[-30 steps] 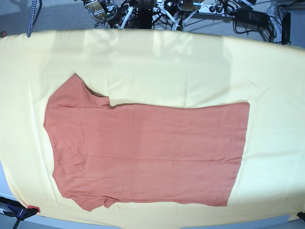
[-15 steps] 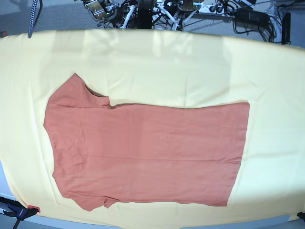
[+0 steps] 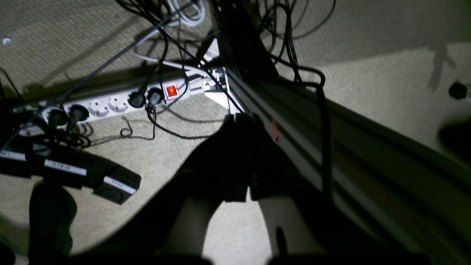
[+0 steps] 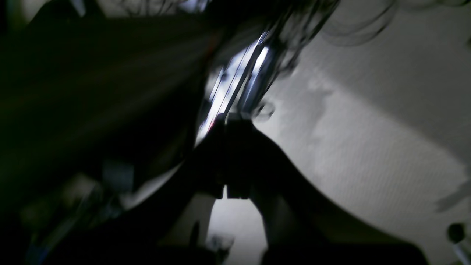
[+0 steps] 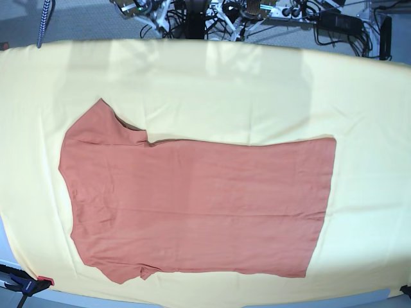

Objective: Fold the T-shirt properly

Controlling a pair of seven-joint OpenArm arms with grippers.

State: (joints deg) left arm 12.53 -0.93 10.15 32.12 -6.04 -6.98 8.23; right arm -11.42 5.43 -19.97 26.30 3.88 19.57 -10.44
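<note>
The rust-orange T-shirt (image 5: 192, 205) lies flat on the pale yellow cloth (image 5: 257, 90) in the base view, neck end to the left and hem to the right. One sleeve points to the upper left. No gripper is near it. Only bits of both arms show at the top edge, behind the table. In the left wrist view my left gripper (image 3: 241, 121) is a dark shape with its fingers pressed together, empty, over the carpet floor. In the blurred right wrist view my right gripper (image 4: 233, 125) is also shut and empty, over the floor.
A white power strip (image 3: 110, 103) with a lit red switch, many black cables and a metal frame rail (image 3: 331, 140) lie on the floor below the left gripper. A blue and red clamp (image 5: 26, 282) holds the cloth at the front left corner.
The arm parts at the top edge of the base view have shifted slightly further back. The T-shirt and cloth have not moved.
</note>
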